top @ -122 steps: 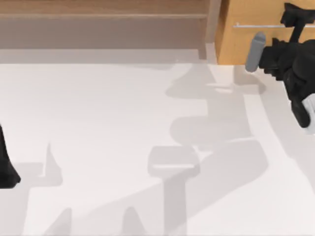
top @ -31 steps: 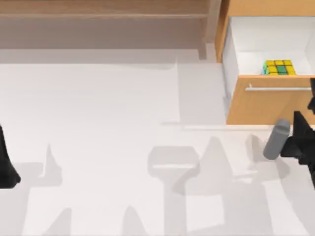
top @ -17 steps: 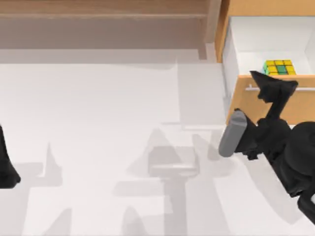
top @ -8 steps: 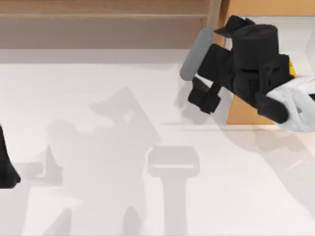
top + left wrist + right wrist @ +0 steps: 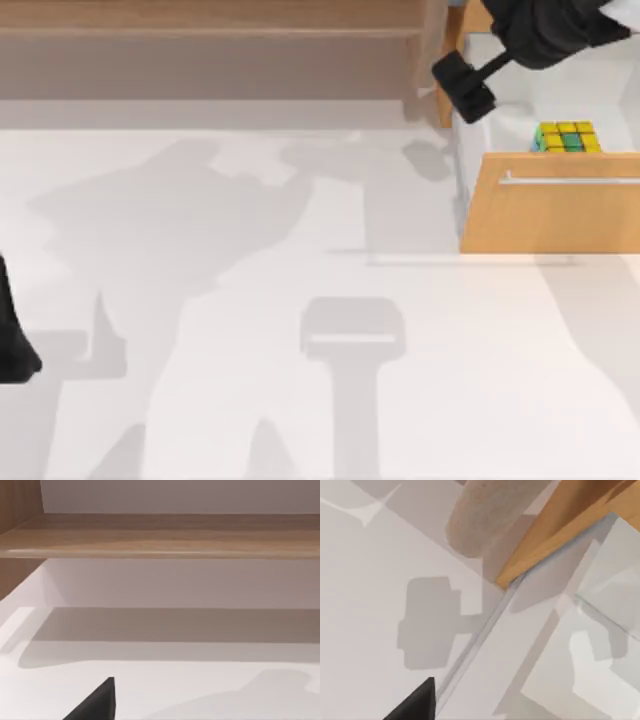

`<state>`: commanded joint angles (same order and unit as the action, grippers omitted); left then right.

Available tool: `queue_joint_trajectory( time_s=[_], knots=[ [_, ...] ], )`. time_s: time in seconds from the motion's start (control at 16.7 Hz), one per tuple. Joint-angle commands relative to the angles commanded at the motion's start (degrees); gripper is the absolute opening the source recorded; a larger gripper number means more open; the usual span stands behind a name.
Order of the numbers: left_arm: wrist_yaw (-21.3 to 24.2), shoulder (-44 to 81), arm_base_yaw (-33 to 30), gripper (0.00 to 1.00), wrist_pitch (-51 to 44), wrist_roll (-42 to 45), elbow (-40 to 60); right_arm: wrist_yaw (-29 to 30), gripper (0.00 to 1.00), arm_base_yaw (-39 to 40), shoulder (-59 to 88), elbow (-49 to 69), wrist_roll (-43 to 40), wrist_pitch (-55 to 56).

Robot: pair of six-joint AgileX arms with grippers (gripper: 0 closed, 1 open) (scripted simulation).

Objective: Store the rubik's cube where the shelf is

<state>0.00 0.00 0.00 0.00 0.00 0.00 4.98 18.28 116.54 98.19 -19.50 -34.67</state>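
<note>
Fingers of the right gripper (image 5: pixel 462 88) cannot be judged as spread or pressed together; in the top view the gripper is a dark block at the far right of the scene, hanging over the left wall of the open drawer (image 5: pixel 548 205), with the black arm running up and off the frame behind it. Nothing is seen between its tips. Its wrist view looks down on an orange-wood corner of the cabinet (image 5: pixel 555 530) and pale drawer walls beside the white tabletop (image 5: pixel 370 580).

Just beside the gripper, inside the drawer, lies the rubik's cube (image 5: pixel 567 137), yellow and green squares upward, resting against the inside of the orange drawer front behind the thin silver handle (image 5: pixel 570 181). Cube and gripper are near but apart.

Left of the drawer stands the shelf (image 5: pixel 210 50), long and low along the back of the tabletop (image 5: pixel 250 300), its upright end post next to the cabinet. The left wrist view shows its horizontal board (image 5: pixel 165 535) with a shadowed recess beneath.

Far off at the left edge, the left arm (image 5: pixel 12 335) sits parked as a dark shape; whether its fingers are apart or together cannot be told.
</note>
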Motion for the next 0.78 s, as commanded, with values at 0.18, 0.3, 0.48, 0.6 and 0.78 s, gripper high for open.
queue_joint_trajectory(
  time_s=[0.18,0.3,0.48,0.6,0.78],
  knots=[
    [0.0,0.0,0.0,1.00,0.0,0.0,0.0,-1.3,1.00,-4.1,5.8,13.8,9.3,-17.9],
    [0.0,0.0,0.0,1.00,0.0,0.0,0.0,-2.1,1.00,-6.5,10.1,21.8,14.6,-27.9],
    [0.0,0.0,0.0,1.00,0.0,0.0,0.0,-3.1,1.00,-9.0,16.5,31.0,21.0,-39.2],
    [0.0,0.0,0.0,1.00,0.0,0.0,0.0,-3.6,1.00,-10.0,20.1,35.4,23.9,-44.0],
    [0.0,0.0,0.0,1.00,0.0,0.0,0.0,-4.0,1.00,-10.6,22.8,38.5,26.0,-47.0]
  ],
)
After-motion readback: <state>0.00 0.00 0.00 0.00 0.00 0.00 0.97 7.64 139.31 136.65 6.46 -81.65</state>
